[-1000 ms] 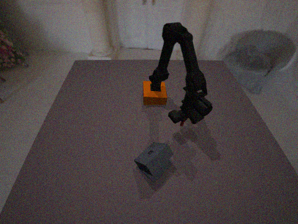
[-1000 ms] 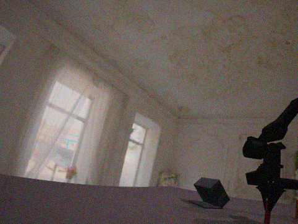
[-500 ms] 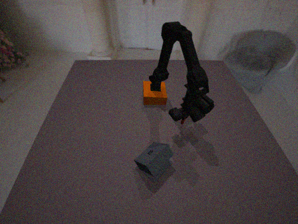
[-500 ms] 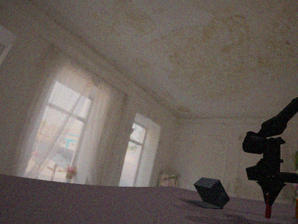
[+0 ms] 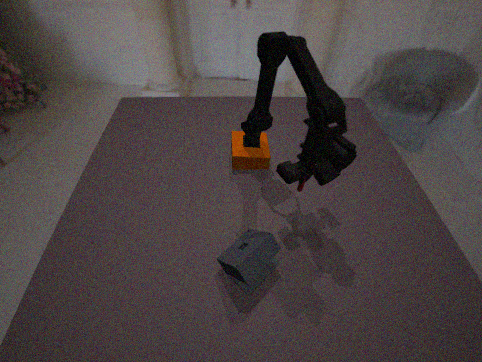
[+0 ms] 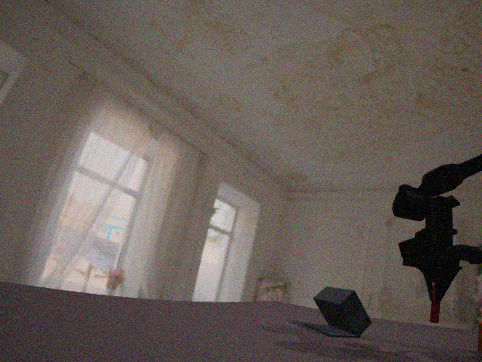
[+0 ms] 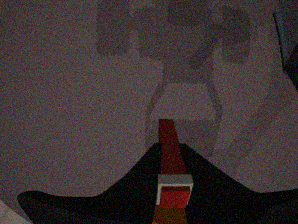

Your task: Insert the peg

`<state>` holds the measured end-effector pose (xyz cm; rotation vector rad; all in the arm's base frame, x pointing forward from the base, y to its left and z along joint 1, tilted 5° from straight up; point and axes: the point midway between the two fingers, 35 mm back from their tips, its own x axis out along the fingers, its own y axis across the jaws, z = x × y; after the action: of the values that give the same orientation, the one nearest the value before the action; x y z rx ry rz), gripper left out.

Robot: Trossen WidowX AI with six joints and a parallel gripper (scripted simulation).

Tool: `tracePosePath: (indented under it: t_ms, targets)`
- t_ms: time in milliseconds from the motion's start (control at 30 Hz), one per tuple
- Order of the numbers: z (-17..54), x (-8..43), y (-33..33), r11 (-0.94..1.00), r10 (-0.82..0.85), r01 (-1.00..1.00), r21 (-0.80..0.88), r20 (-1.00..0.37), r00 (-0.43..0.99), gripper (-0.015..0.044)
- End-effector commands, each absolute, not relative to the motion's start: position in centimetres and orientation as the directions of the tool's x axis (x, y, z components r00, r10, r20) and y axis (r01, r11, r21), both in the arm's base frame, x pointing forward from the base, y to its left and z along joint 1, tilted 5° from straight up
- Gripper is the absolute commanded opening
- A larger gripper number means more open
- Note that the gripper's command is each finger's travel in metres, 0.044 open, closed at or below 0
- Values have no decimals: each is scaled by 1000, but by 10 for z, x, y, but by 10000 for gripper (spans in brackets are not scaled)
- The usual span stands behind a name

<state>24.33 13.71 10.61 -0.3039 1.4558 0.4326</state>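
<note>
Purple table (image 5: pixel 125 225), gripper (image 5: pixel 300 181) clamping red peg (image 6: pixel 434 305), no legible writing

A lived-in room of a home is showing here: daylight is coming through tall windows (image 6: pixel 105 210) hung with sheer curtains (image 6: pixel 150 215), under a stained plaster ceiling (image 6: pixel 310 75). A round armchair (image 5: pixel 422 90) is sitting beside the purple table (image 5: pixel 150 225), and flowers (image 5: pixel 15 85) are standing at the room's edge.

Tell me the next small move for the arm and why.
Probably move toward the sloped panel. The gripper is shut on the red peg, which hangs upright with its bottom end well clear of the table, and the sloped panel sits apart, nearer the camera.
</note>
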Motion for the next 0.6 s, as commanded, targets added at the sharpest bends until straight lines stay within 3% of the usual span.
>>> tracePosePath:
  t_ms: [0,567]
  targets:
    - [111,243,136,886,98,-460,61,-994,57,0]
    - [111,256,126,918,147,-377,119,-988,46,0]
